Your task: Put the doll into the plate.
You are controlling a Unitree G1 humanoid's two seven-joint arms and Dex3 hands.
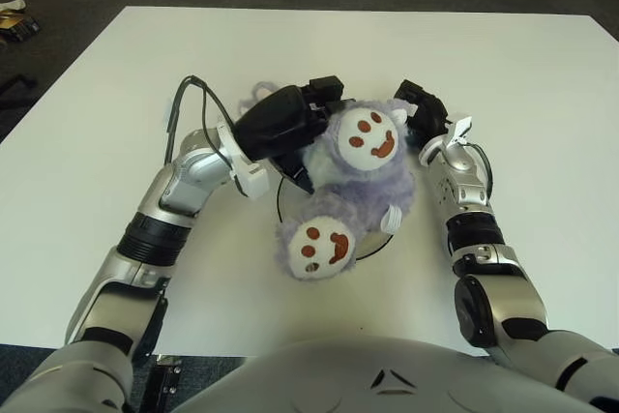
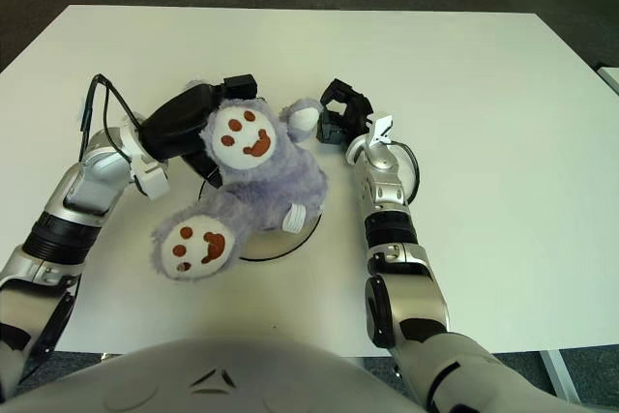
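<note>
White table (image 1: 542,94): doll (image 1: 360,176) mostly over plate (image 1: 281,202), foot overhanging at 7 o'clock. Left hand (image 1: 290,123) grasps doll at 10; right hand (image 1: 423,113) at 2, fingers unclear. You still must release.

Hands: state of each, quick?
Left hand: pressed against the doll over the plate, holding it.
Right hand: at the doll's other side; grip cannot be told.

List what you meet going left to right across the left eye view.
left hand → doll → right hand
</note>
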